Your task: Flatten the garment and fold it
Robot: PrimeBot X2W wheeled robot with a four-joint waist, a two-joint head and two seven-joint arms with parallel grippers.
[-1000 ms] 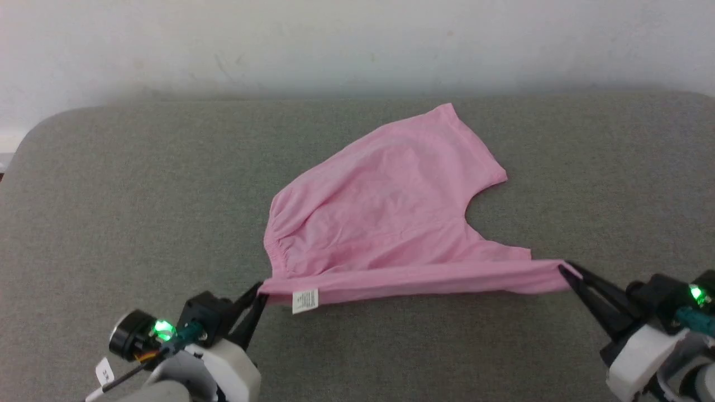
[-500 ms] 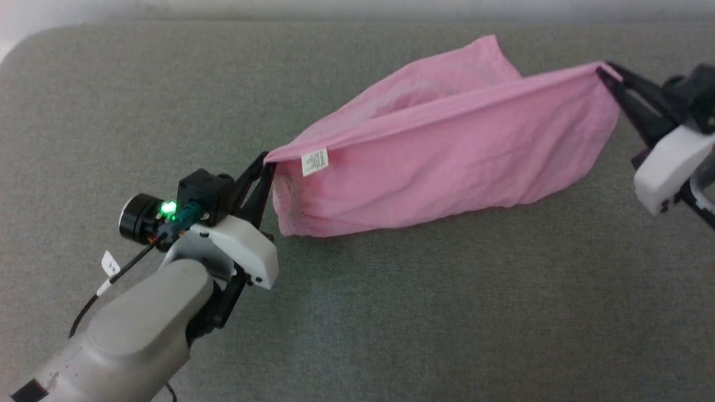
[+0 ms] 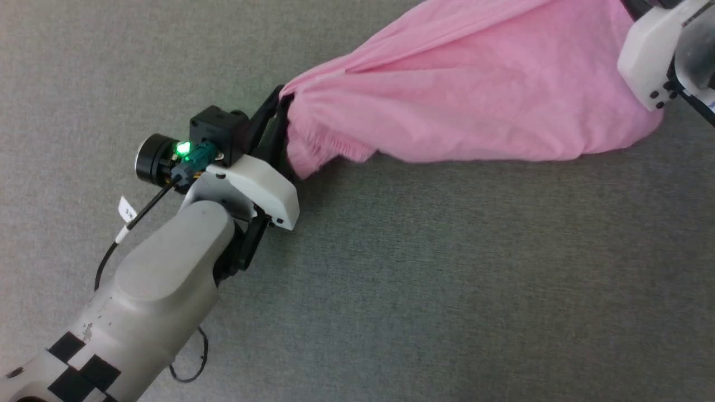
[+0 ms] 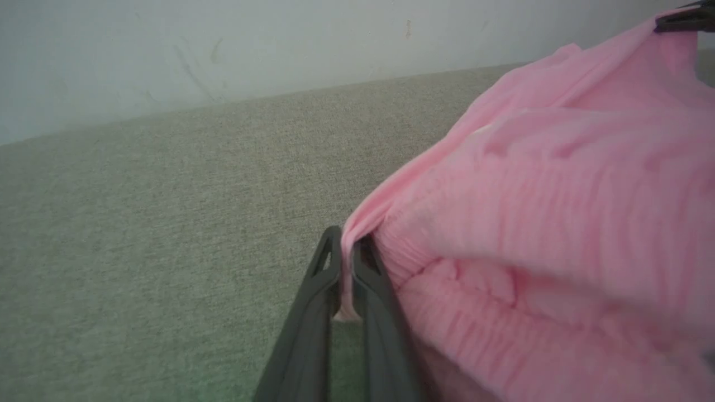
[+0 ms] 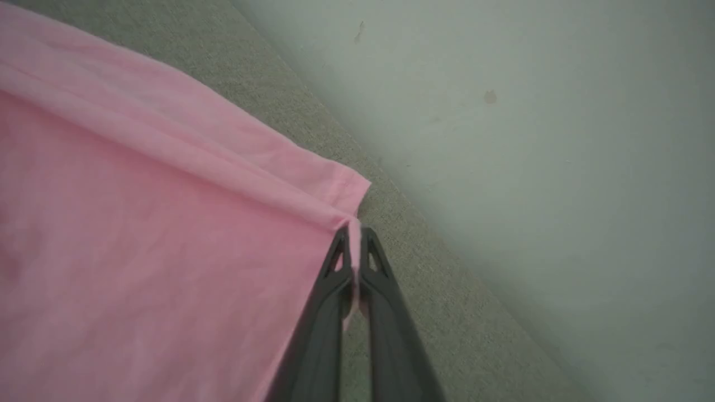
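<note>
The left gripper (image 3: 281,106) is pinched closed on one corner of the garment (image 3: 475,95), next to the gathered ruffled band (image 3: 324,148), and the right gripper (image 5: 351,237) is pinched closed on the opposite corner of the same top edge. The pink cloth is stretched between them and lifted, so its long axis runs from the left gripper, lower left in the head view, up to the right gripper at the upper right. The body of the cloth hangs below this tight edge. Its lower border is touching the grey padded surface (image 3: 447,290) or is just above it; I cannot tell which. Each arm is at its own end, so neither one is nearer to the middle. I judge that the coming move depends on keeping this edge tight while laying the cloth down. There is wide room toward the robot. The wall (image 5: 558,139) is near behind the right gripper, so there is little room that way.
</note>
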